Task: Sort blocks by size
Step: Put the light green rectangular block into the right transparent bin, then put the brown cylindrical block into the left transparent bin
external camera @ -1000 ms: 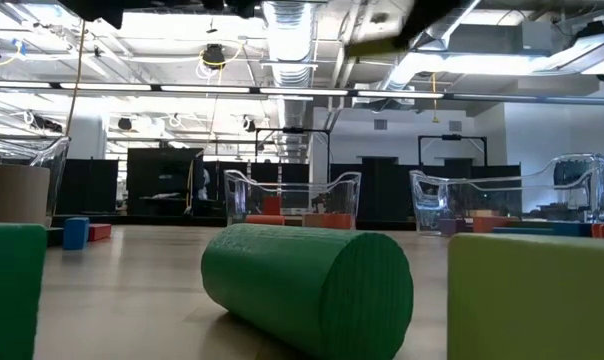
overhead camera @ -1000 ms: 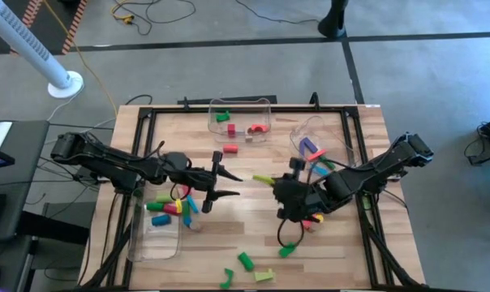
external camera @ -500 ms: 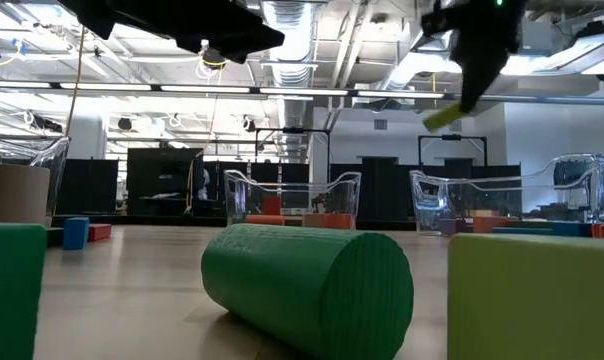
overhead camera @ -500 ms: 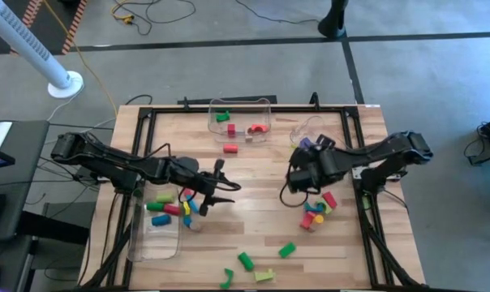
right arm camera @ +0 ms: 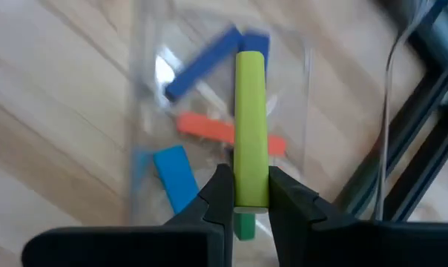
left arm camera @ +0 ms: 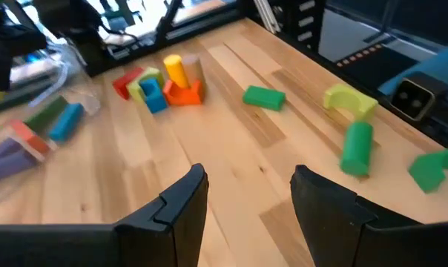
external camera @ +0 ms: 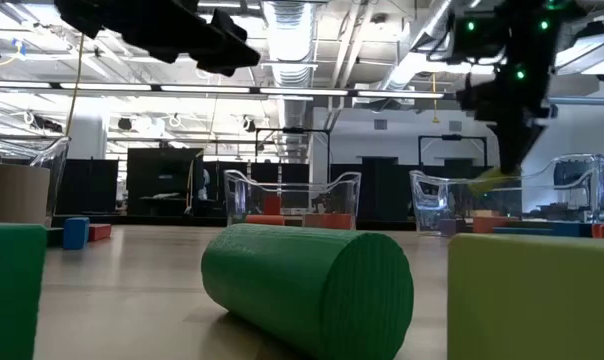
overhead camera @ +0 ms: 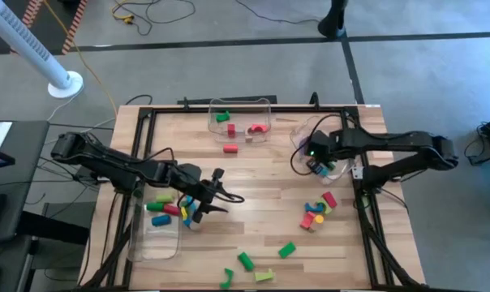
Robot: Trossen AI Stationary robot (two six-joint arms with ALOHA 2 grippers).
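Observation:
My right gripper [overhead camera: 314, 156] hangs over the clear bin [overhead camera: 324, 139] at the table's far right, shut on a long yellow-green bar [right arm camera: 250, 111]. That bin holds a blue bar [right arm camera: 202, 63], an orange bar [right arm camera: 209, 127] and a blue block [right arm camera: 176, 174]. My left gripper [left arm camera: 246, 200] stands open above bare wood left of centre, beside the left bin [overhead camera: 160, 223]. Loose blocks lie in a pile [overhead camera: 316, 211] right of centre, and green ones [overhead camera: 245, 261] lie near the front edge. My right gripper pinches one end of the yellow-green bar [right arm camera: 251, 185] between its two fingers. The fingers point steeply down, and the bar runs on past their tips rather than across them. It slants down below the gripper [external camera: 494, 178], its lower end at about the height of the bin's rim.
A third clear bin [overhead camera: 241, 118] at the far edge holds red and green blocks, with a red block [overhead camera: 230, 148] lying in front of it. The left bin holds several coloured blocks [overhead camera: 168, 208]. A green cylinder [external camera: 307, 280] lies close to the low camera.
My right gripper has swung from the table's middle toward the far right with the yellow-green bar and now hangs over the right bin, pointing more steeply down. My left gripper has tipped downward and sunk a little, still open.

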